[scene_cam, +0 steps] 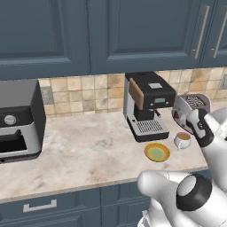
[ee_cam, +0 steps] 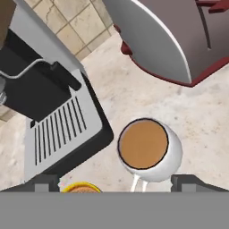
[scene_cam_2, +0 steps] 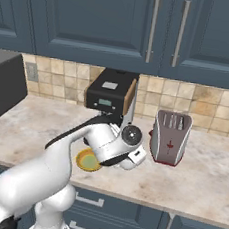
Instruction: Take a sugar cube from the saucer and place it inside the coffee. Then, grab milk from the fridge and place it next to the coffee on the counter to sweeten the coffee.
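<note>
Pincer [ee_cam: 114, 181] spread wide, holding nothing, poised directly above the coffee [ee_cam: 147, 147]. The coffee [scene_cam: 182, 139] stands on the table [scene_cam: 88, 150], just right of the saucer [scene_cam: 157, 152], between the coffee machine [scene_cam: 146, 106] and toaster [scene_cam: 191, 111]. Sugar cube not discernible.

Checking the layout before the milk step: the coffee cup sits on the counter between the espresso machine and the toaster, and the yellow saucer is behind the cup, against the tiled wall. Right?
Not quite. The saucer is not behind the cup against the wall; it lies in front of it, toward the counter edge, as the left base view shows. The cup does sit between the espresso machine and the toaster.
</note>
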